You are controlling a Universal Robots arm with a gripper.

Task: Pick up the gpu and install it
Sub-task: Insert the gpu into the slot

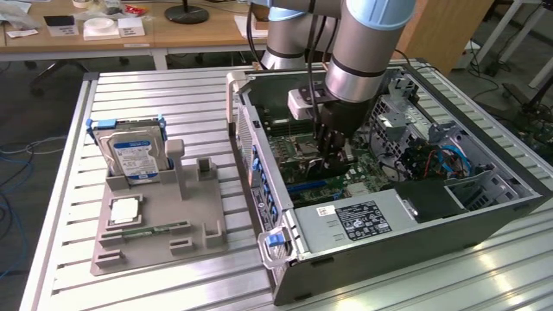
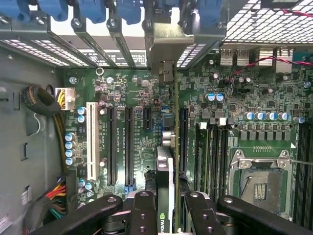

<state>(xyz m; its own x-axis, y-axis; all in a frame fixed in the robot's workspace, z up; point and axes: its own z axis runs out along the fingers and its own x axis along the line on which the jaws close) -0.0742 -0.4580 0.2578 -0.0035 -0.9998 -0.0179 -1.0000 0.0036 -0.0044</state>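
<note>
The gpu (image 2: 165, 166) stands edge-on between my fingers (image 2: 145, 208), its silvery end bracket (image 2: 166, 46) up against the case's rear slot openings. My gripper (image 1: 332, 161) is shut on the card (image 1: 322, 171) deep inside the open computer case (image 1: 432, 223). The card sits over the green motherboard (image 2: 230, 105), in line with a long black expansion slot (image 2: 182, 139). Whether its lower edge is in the slot is hidden.
Two more black slots (image 2: 128, 144) and a white slot (image 2: 91, 142) lie beside the card, and the bare CPU socket (image 2: 259, 181) on its other side. Outside the case, a grey fixture (image 1: 155, 243) holds a hard drive (image 1: 134, 155), a processor (image 1: 124, 210) and a memory stick (image 1: 149, 228).
</note>
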